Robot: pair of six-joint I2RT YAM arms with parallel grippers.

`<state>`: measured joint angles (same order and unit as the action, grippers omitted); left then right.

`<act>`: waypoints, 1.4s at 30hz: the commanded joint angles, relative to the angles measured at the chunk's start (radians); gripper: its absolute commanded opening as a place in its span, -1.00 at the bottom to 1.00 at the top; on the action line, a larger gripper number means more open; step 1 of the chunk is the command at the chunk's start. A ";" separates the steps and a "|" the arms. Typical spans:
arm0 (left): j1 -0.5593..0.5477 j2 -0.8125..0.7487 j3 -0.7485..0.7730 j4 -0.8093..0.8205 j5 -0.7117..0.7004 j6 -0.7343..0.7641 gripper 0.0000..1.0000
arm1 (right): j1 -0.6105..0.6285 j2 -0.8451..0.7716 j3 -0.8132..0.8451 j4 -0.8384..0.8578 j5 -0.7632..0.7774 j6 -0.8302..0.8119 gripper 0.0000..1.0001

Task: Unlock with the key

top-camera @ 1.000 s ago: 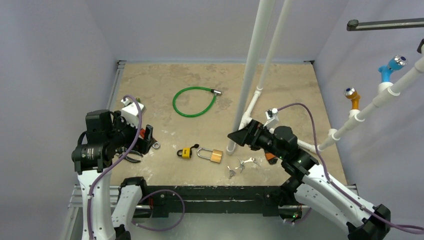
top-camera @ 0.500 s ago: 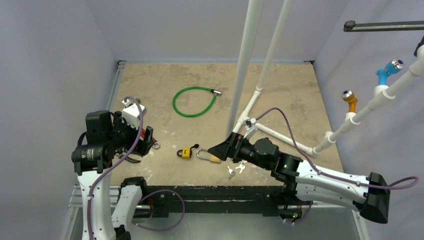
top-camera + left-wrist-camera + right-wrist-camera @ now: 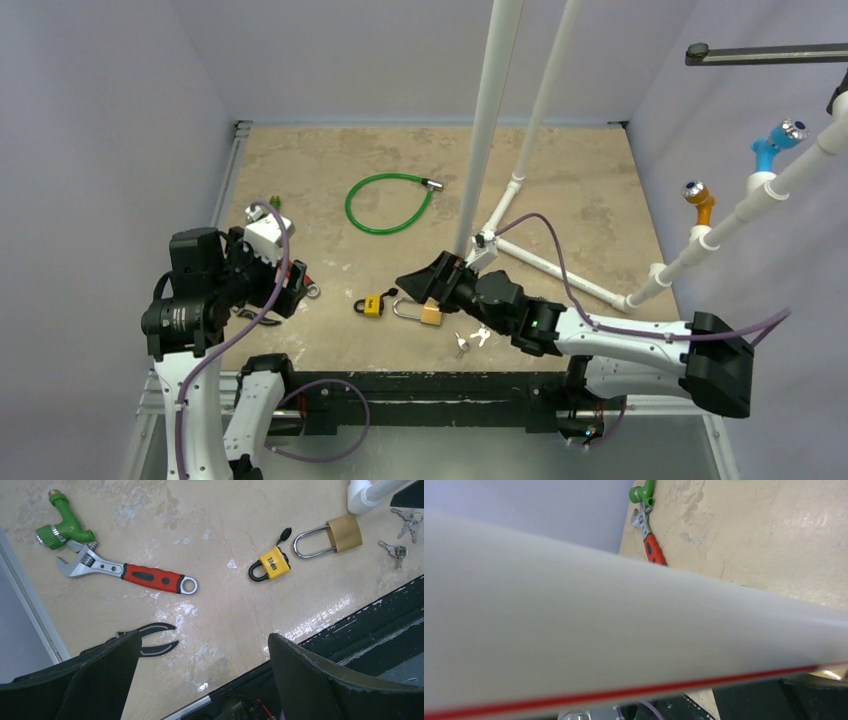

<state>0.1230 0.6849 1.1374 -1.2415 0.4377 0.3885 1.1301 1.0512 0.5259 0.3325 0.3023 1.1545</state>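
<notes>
1. Counter (image 3: 580,190): brass padlock (image 3: 432,312) lay flat near the front edge, shackle pointing left. It was closed as far as the overhead view showed.
2. Yellow padlock (image 3: 372,305) lay just left of the brass one, apart from it.
3. Keys (image 3: 462,344) lay loose on the counter, just right of and nearer than the brass padlock. They touched neither lock and no claw held them.
4. Right claw (image 3: 412,284) reached in from the right, high above the brass padlock's shackle end. Its jaws stood wide and held nothing. It did not touch the padlock.
5. Right wrist view was mostly blocked by a blurred white pipe (image 3: 624,630). Only the wrench (image 3: 651,545) and a green fitting (image 3: 644,490) showed beyond it.
6. Left claw (image 3: 203,639) was spread wide and empty, hanging above the front left of the counter, well apart from both locks.
7. Left wrist view: the red-handled wrench lay beside the green fitting, with black pliers (image 3: 150,640) nearer the claw.
8. Green cable (image 3: 385,203) lay looped mid-counter, well behind the locks.
</notes>
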 commanded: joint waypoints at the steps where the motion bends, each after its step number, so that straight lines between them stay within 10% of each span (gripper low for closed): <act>1: 0.003 -0.017 0.015 -0.008 -0.009 0.047 1.00 | 0.074 0.064 0.103 0.097 0.074 0.017 0.98; 9: 0.004 -0.027 -0.009 -0.002 -0.014 0.065 1.00 | 0.054 0.106 0.134 0.053 0.181 0.051 0.98; 23: 0.003 -0.079 -0.029 -0.018 -0.069 0.133 1.00 | -0.337 0.191 0.182 0.044 0.059 0.021 0.98; 42: 0.004 -0.088 -0.038 -0.019 -0.065 0.150 1.00 | -0.811 0.519 0.406 -0.026 -0.449 -0.270 0.98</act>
<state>0.1230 0.5987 1.0977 -1.2663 0.3660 0.5182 0.3626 1.4868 0.8040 0.3103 -0.0299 0.9806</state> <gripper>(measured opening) 0.998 0.987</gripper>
